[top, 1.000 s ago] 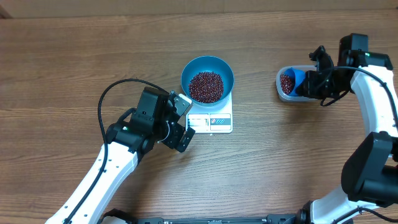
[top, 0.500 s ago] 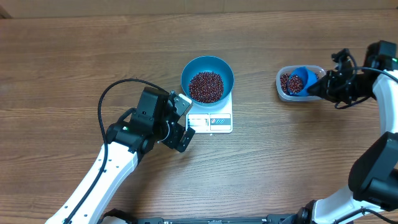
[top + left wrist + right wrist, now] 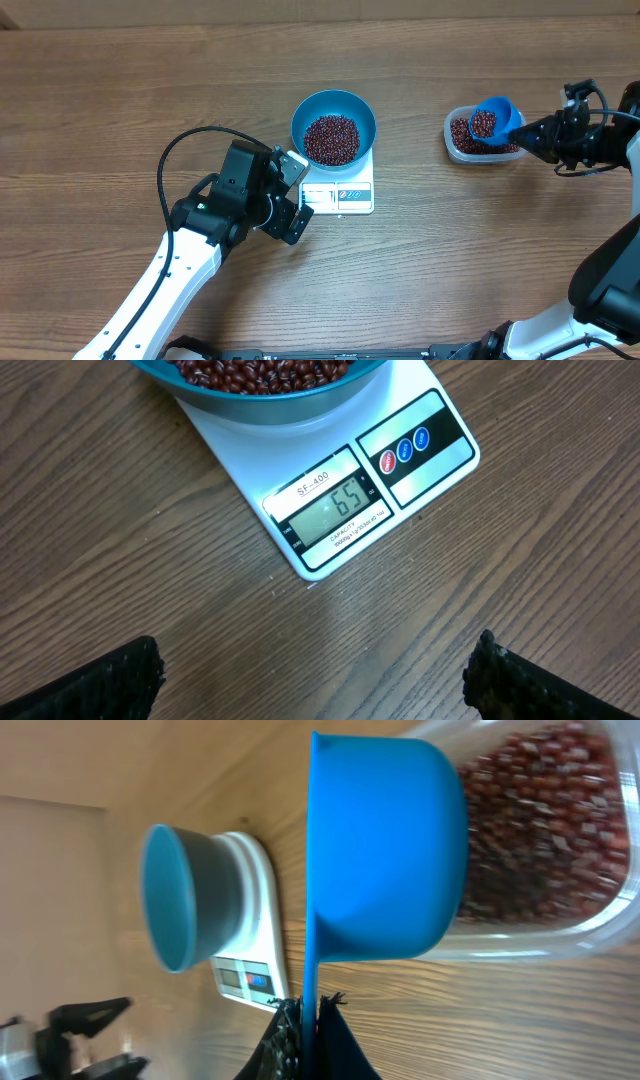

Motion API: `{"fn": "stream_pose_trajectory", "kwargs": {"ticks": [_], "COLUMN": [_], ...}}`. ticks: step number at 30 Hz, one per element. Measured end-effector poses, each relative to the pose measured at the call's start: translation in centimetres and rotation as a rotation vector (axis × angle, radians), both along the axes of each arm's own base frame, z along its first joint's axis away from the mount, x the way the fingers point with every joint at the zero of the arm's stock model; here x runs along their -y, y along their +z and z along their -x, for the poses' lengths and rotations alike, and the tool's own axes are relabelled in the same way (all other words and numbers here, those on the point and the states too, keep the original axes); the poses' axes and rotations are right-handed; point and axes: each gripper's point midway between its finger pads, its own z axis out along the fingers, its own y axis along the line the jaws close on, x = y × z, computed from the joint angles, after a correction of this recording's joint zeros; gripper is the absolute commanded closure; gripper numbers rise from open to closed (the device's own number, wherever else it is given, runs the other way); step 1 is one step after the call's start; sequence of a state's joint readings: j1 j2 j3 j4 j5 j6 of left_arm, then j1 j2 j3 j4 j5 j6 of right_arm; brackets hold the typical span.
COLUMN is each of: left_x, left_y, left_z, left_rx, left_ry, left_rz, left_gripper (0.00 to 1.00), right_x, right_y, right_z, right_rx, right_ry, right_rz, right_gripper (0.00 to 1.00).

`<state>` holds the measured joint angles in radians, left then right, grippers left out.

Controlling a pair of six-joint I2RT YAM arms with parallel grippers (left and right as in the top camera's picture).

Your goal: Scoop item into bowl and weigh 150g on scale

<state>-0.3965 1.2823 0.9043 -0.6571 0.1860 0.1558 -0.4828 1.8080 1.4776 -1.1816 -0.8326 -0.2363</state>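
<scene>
Left gripper (image 3: 298, 193) gapes wide and empty beside the scale (image 3: 340, 196), which reads 65 under the bowl (image 3: 300, 120) of beans (image 3: 331, 139): well short. At the tub (image 3: 456, 150), the scoop (image 3: 508, 108) has just lifted clear, loaded, handle pinched by the right gripper (image 3: 540, 132); another pour looks due. One bowl, one scale, one tub, one scoop.
</scene>
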Motion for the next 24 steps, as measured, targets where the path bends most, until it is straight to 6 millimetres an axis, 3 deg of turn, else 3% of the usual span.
{"fn": "stream_pose_trajectory", "kwargs": {"ticks": [11, 18, 24], "left_x": [0.0, 0.0, 0.0], "left_y": [0.0, 0.0, 0.0], "left_z": [0.0, 0.0, 0.0], "left_rx": [0.0, 0.0, 0.0], "left_ry": [0.0, 0.0, 0.0], "left_rz": [0.0, 0.0, 0.0], "left_gripper": [0.0, 0.01, 0.0], "right_x": [-2.8, -7.1, -11.3], "right_y": [3.7, 4.7, 6.0], "right_z": [-0.8, -0.9, -1.0], "right_rx": [0.119, 0.138, 0.175], "right_ry": [0.039, 0.148, 0.244], "right_rz": [-0.231, -0.281, -0.223], "right_gripper": [0.96, 0.96, 0.96]}}
